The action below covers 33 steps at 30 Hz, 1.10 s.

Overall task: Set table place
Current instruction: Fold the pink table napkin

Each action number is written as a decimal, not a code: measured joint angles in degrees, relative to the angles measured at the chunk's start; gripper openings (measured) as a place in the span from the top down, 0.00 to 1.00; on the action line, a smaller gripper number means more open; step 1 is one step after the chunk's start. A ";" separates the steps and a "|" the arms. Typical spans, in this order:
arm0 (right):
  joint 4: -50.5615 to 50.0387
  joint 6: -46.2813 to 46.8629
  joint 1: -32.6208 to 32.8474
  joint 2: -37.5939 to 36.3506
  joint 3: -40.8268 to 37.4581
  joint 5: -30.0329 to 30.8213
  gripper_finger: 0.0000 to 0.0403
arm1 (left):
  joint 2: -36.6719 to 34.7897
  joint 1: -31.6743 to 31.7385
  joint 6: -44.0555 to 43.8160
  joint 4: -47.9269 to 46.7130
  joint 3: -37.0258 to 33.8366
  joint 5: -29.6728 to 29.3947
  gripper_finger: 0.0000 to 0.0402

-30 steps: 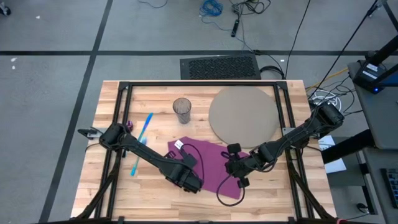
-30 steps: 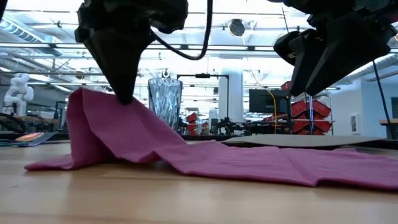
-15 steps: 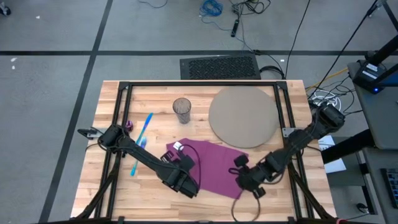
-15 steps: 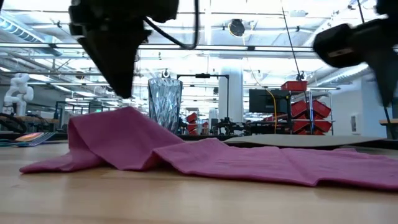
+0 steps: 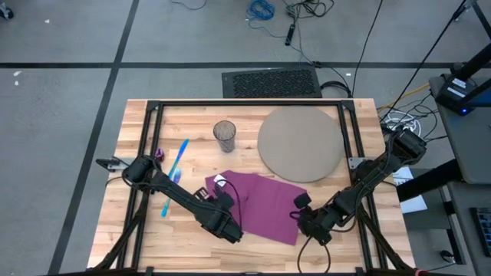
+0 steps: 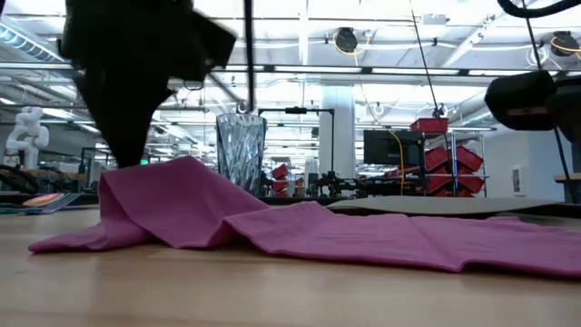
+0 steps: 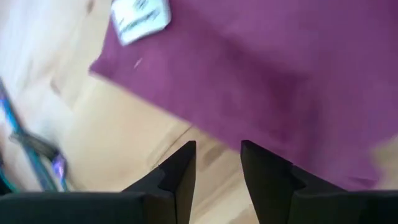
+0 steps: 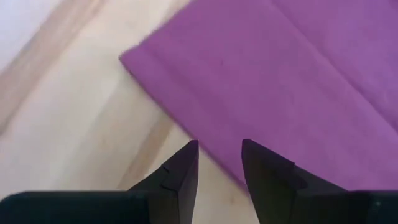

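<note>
napkin: the purple napkin [image 5: 257, 205] lies loose on the table [image 5: 138, 238], near-centre, just near of the round mat [image 5: 299, 142]; its left end sits humped, not flat.
left gripper: the left gripper [image 7: 217, 152] hovers at the napkin's near-left edge, fingers parted, nothing in them.
right gripper: the right gripper [image 8: 219, 149] is over the near-right corner, jaws apart too, empty.
doing it well: I'd pinch only corners and pull outward evenly, so that hump flattens.
edges: near table edge is close to both grippers.
open room: bare wood left of the napkin; glass [image 5: 224, 136] and blue cutlery [image 5: 176, 173] sit well clear, far-left.
</note>
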 joint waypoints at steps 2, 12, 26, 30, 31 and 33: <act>2.68 -1.27 -0.15 0.00 -0.19 0.14 0.72 | 0.02 -0.09 -0.46 -0.23 -1.60 1.24 0.72; 8.12 -3.75 -4.09 0.00 -0.13 -0.65 0.72 | -0.05 0.21 4.60 9.08 -6.16 1.12 0.72; 11.21 3.19 -4.79 1.72 -3.99 -8.79 0.72 | 0.04 2.90 13.40 4.63 -11.99 -0.67 0.72; 16.68 4.56 -4.75 4.59 -4.67 -10.80 0.72 | 0.15 4.16 16.87 0.14 -12.27 -0.18 0.72; 17.72 5.04 -4.64 5.39 -4.65 -11.02 0.72 | 0.15 4.54 17.82 -1.22 -12.35 -0.10 0.72; 20.36 5.94 -4.46 7.02 -4.48 -11.92 0.72 | 0.15 5.38 19.27 -3.21 -12.32 -0.27 0.72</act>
